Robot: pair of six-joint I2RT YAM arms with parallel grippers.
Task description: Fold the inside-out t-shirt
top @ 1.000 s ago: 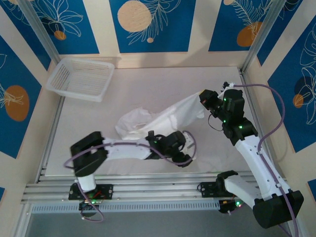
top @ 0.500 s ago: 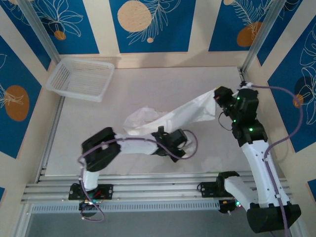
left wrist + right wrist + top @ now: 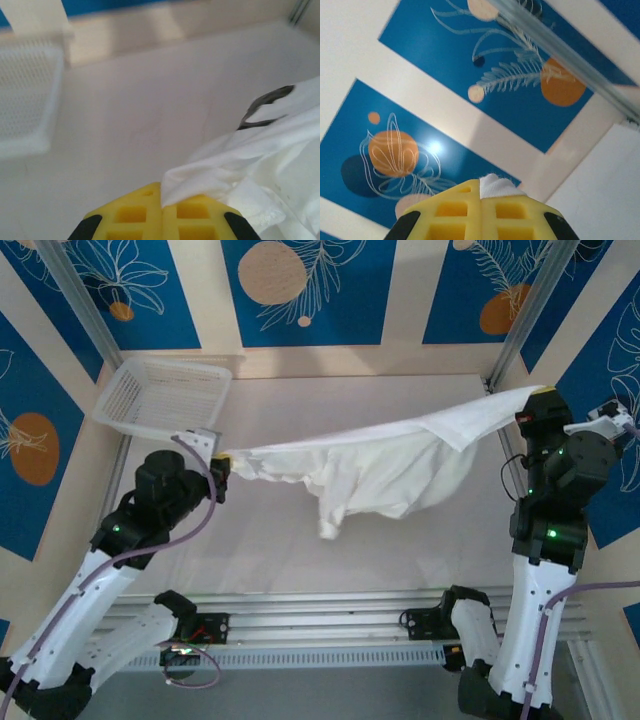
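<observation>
The inside-out t-shirt (image 3: 385, 465), white and wrinkly, hangs stretched in the air between both arms above the table. My left gripper (image 3: 222, 462) is shut on its left end; a bunch of white cloth (image 3: 235, 160) comes out of the yellow jaws, with a dark printed mark (image 3: 265, 100) on it. My right gripper (image 3: 535, 405) is shut on the shirt's right corner, held high by the right wall. A small tuft of white cloth (image 3: 497, 186) sticks out between the right fingers. A sleeve (image 3: 332, 520) droops down below the middle.
A white mesh basket (image 3: 165, 398) stands at the back left of the table (image 3: 300, 560), also at the left in the left wrist view as the basket (image 3: 27, 95). Blue patterned walls enclose the table. An aluminium rail (image 3: 300, 625) runs along the near edge.
Both arms have lifted and pulled apart. The left gripper closed on the shirt's left end and swung up to the left; the right rose toward the wall. The shirt went from crumpled to stretched out.
</observation>
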